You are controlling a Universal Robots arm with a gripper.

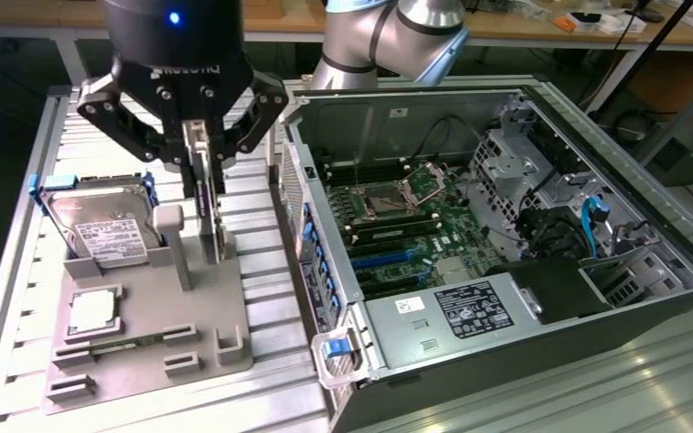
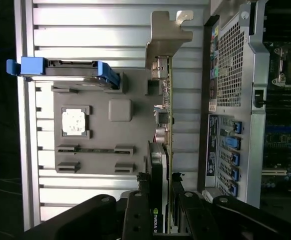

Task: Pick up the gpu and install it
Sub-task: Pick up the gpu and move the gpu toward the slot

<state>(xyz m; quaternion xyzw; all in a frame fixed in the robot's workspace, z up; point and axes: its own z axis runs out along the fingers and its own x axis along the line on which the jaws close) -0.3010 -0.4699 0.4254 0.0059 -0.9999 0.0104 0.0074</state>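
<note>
Over the grey fixture tray (image 1: 142, 356) on the bench (image 1: 281, 401), your end effector (image 1: 202, 158) is clamped narrow on the gpu (image 1: 212, 203). The card stands on edge beside the tray's upright post (image 1: 173, 244); you cannot tell whether its lower edge sits in the slot. A grip this high on a thin card may let it pivot, and its silver bracket (image 2: 168, 35) could catch the post or the computer case (image 1: 395, 122) wall just beside it. The tray also holds the hard drive (image 1: 106, 230) in blue rails and the processor chip (image 1: 91, 309). The open case holds the motherboard (image 1: 419, 225), whose processor socket (image 1: 425, 188) sits empty.
</note>
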